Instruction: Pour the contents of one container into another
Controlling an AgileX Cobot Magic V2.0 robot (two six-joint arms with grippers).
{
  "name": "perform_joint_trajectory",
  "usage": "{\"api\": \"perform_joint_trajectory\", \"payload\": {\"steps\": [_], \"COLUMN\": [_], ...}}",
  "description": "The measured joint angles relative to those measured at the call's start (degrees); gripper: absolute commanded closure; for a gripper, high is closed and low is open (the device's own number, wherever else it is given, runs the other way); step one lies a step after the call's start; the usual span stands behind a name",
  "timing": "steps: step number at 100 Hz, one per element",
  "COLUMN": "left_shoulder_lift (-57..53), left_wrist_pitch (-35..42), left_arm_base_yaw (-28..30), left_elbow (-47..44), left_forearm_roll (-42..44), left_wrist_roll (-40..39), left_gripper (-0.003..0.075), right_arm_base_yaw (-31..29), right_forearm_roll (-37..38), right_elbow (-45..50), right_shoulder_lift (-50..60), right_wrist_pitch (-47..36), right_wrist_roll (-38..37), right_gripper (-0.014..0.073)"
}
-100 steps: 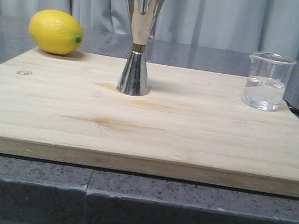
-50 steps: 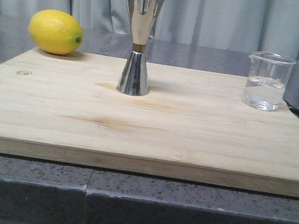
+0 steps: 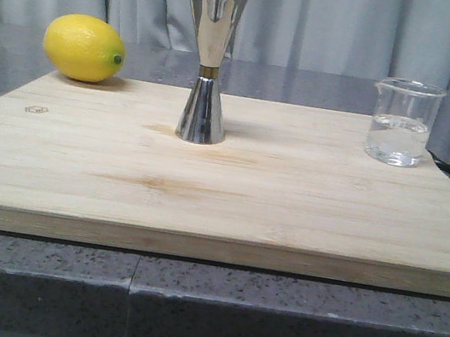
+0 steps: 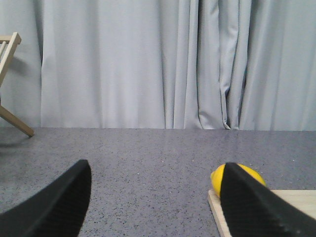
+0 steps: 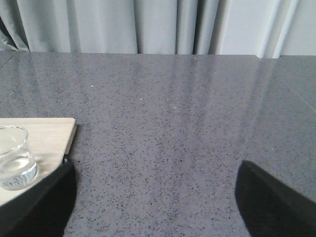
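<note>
The clear glass beaker [image 3: 403, 122] holds some clear liquid and stands upright at the back right of the wooden board [image 3: 221, 194]; it also shows in the right wrist view [image 5: 15, 157]. The steel hourglass jigger [image 3: 209, 62] stands upright left of the board's middle. Neither gripper appears in the front view. My left gripper [image 4: 157, 197] is open over bare grey counter, left of the board. My right gripper [image 5: 155, 197] is open over bare counter, to the right of the beaker. Nothing lies between either pair of fingers.
A yellow lemon [image 3: 84, 47] rests at the board's back left corner, and the left wrist view has the lemon [image 4: 217, 177] partly behind one finger. Grey curtains hang behind the counter. A wooden frame [image 4: 10, 84] stands off to one side in the left wrist view.
</note>
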State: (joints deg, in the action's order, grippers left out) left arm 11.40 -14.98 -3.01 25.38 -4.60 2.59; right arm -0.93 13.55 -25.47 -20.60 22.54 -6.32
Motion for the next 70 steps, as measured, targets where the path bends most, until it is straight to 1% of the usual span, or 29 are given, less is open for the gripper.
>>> {"api": "perform_joint_trajectory", "payload": {"steps": [19,31,53,65,70], "left_shoulder_lift": [0.0,0.54,8.15,14.27,16.95], "left_wrist_pitch": [0.0,-1.41,-12.94,-19.18,-21.42], "left_arm_base_yaw": [0.0,0.0,0.0,0.0,0.0], "left_elbow": [0.0,0.35,6.07,10.56,12.33], "left_forearm_roll": [-0.32,-0.4,-0.4,-1.58,-3.1], "left_wrist_roll": [0.0,0.0,0.7,4.2,7.16], "left_gripper": [0.0207,0.0207,0.0207,0.0207,0.0207], "right_arm_base_yaw": [0.0,0.0,0.0,0.0,0.0], "right_forearm_roll": [0.0,-1.59,-2.74,-2.78,-2.87], "right_elbow": [0.0,-0.63,-5.64,-8.22,-8.94], "right_shoulder_lift": [0.0,0.0,-1.62,-3.76,-4.75], "right_wrist_pitch": [0.0,0.94,6.34,10.43,11.85], "right_wrist_roll": [0.0,0.0,0.0,0.0,0.0], "right_gripper": [0.0029,0.0029,0.0029,0.0029,0.0029]}}
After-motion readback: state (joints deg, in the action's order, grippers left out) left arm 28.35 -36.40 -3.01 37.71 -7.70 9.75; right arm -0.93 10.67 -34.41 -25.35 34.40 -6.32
